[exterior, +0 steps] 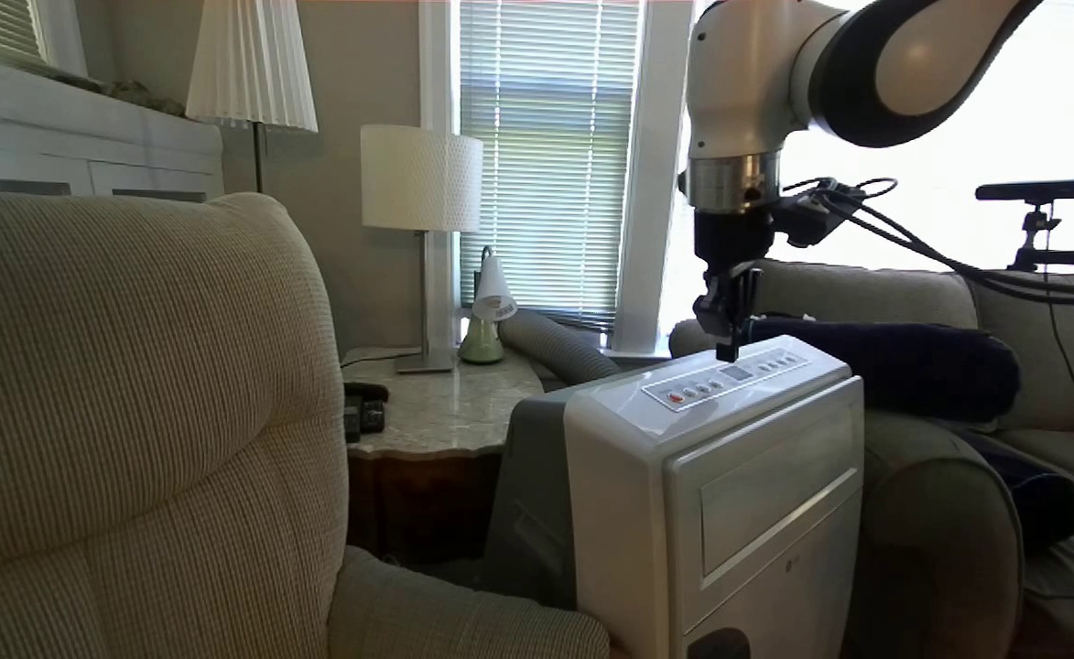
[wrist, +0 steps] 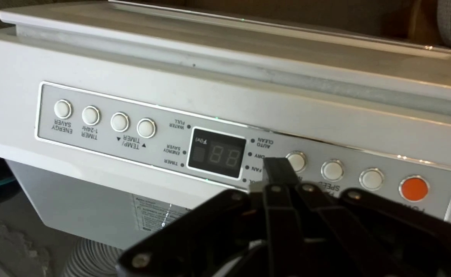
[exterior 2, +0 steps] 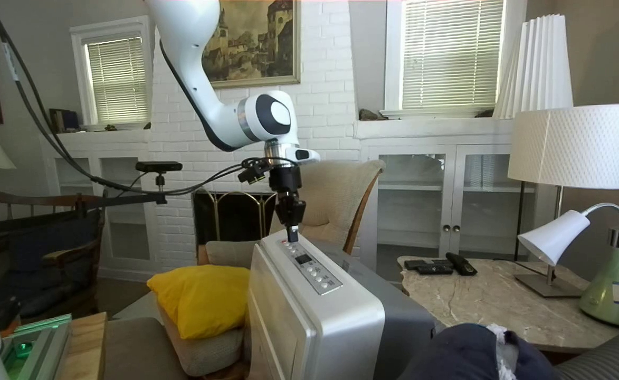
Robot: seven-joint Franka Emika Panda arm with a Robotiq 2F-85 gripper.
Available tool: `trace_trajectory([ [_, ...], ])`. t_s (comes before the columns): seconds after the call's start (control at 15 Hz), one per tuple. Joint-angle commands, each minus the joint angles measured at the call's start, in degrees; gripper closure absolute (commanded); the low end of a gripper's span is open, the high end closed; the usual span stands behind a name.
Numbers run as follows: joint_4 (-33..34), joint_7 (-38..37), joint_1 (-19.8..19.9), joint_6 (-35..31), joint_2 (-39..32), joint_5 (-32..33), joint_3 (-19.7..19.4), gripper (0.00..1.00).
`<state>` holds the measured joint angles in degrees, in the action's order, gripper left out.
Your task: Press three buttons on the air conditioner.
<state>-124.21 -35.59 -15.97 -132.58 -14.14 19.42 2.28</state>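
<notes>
The white air conditioner (exterior: 775, 494) stands upright, also in the other views (exterior 2: 335, 327) (wrist: 152, 84). Its top control strip holds a dark display (wrist: 217, 153), an orange power button (wrist: 413, 188) and white buttons on both sides. My gripper (exterior: 727, 351) (exterior 2: 292, 235) (wrist: 279, 171) points down at the strip, shut and empty, its fingertips together. In the wrist view the tip lies between the display and the nearest white button (wrist: 297, 161), covering that button's edge. Another white button (wrist: 332, 170) lies beside it. Whether the tip touches the panel cannot be told.
A beige armchair (exterior: 152, 384) stands beside the unit. A marble-topped table (exterior 2: 436, 295) with a lamp (exterior 2: 578, 148) and a green desk lamp (exterior 2: 610, 295) is behind. A grey hose (exterior: 559, 346) runs behind the unit. A sofa (exterior: 930, 513) holds a dark blue roll (exterior: 903, 366).
</notes>
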Motion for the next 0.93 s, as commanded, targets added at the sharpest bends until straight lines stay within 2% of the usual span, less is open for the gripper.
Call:
trace_trajectory([
  [0.0, -1.55, 1.7, 1.38, 1.89, 3.93, -1.18, 0.65, 0.74],
  [0.07, -1.88, 1.4, 1.51, 1.9, 4.76, -0.62, 0.52, 0.73],
  [0.2, -2.02, 2.03, 2.27, 3.07, 6.51, -1.36, 0.73, 0.61],
  [0.73, -1.44, 5.41, 4.75, 14.02, 12.95, -2.61, 1.84, 0.04],
  [0.87, -1.26, 6.18, 5.24, 16.56, 14.08, -3.46, 2.23, 0.0],
])
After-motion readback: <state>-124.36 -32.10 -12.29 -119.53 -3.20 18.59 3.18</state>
